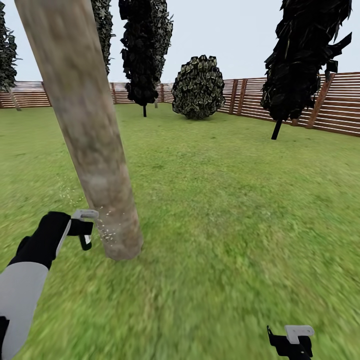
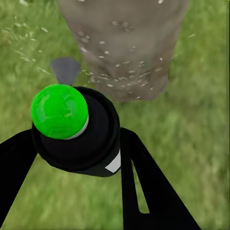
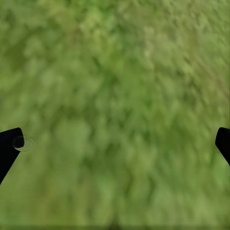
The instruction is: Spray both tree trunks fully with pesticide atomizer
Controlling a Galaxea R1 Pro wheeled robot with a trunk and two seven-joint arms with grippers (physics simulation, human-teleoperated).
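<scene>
Pesticide atomizer (image 2: 79, 132) sits pinched between the left gripper (image 1: 86, 231) fingers (image 2: 143, 187), green cap (image 2: 59, 111) facing the wrist camera, nozzle aimed at the base of the near tree trunk (image 1: 90, 135). White spray specks dot the lower trunk (image 2: 124, 48) and drift over the grass (image 1: 225, 210) just beside it. The gripper hovers close to the trunk base, not touching. Trunk leans, pale grey-beige with brown mottling. Right gripper (image 1: 292, 340) hangs low over bare grass (image 3: 115, 105), fingers spread wide at the frame edges, holding nothing. Further back: several more trees (image 1: 305, 55), a round bush (image 1: 198, 87), slatted wooden fence (image 1: 340, 102)
</scene>
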